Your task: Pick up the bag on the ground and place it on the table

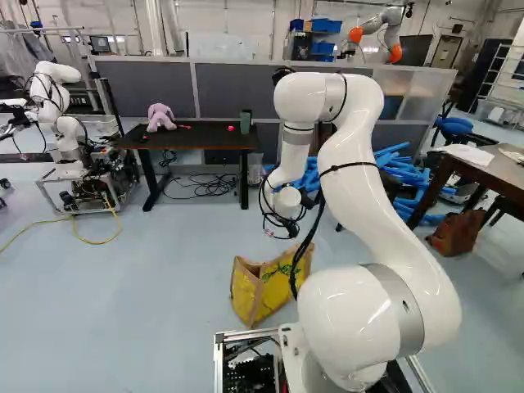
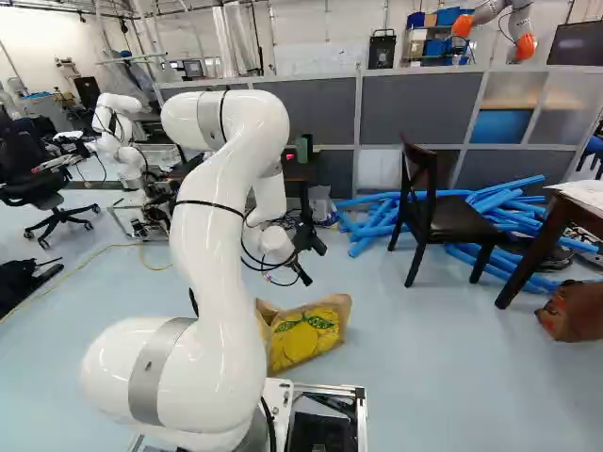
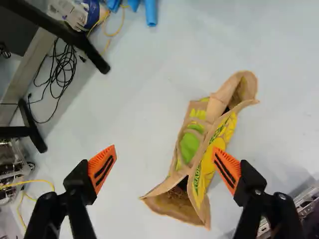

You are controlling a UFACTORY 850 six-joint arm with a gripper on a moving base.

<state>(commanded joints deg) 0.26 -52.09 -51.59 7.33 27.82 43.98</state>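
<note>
The yellow bag [image 1: 260, 291] is seen standing on the pale floor [image 1: 147, 286], close ahead of the base, its mouth gaping and its printed side turned partly toward the right base view. All other places are given from this bag.

The gripper [image 2: 310, 259] is held above the yellow bag, clearly apart from it, and is pointed downward. In the wrist view the gripper [image 3: 164, 148] is seen spread wide, and nothing is gripped. The yellow bag is shown ahead of and below the fingertips, set off toward one side: one orange pad [image 3: 228, 169] is seen across the bag's printed side, while the other is seen over bare floor beside it. The bag's length is slanted across the line of the fingers, and a tan handle [image 3: 183, 144] is shown along the open mouth, between the two pads' lines of reach.

Well beyond the yellow bag, and to its left in the left base view, a black table [image 1: 201, 139] is placed, on which a pink plush toy [image 1: 160, 117] and a green cup [image 1: 246, 122] are set. Blue foam tubes [image 2: 377, 221] are piled beyond the bag, and a dark chair [image 2: 448, 226] is stood beyond and to its right in the right base view.
</note>
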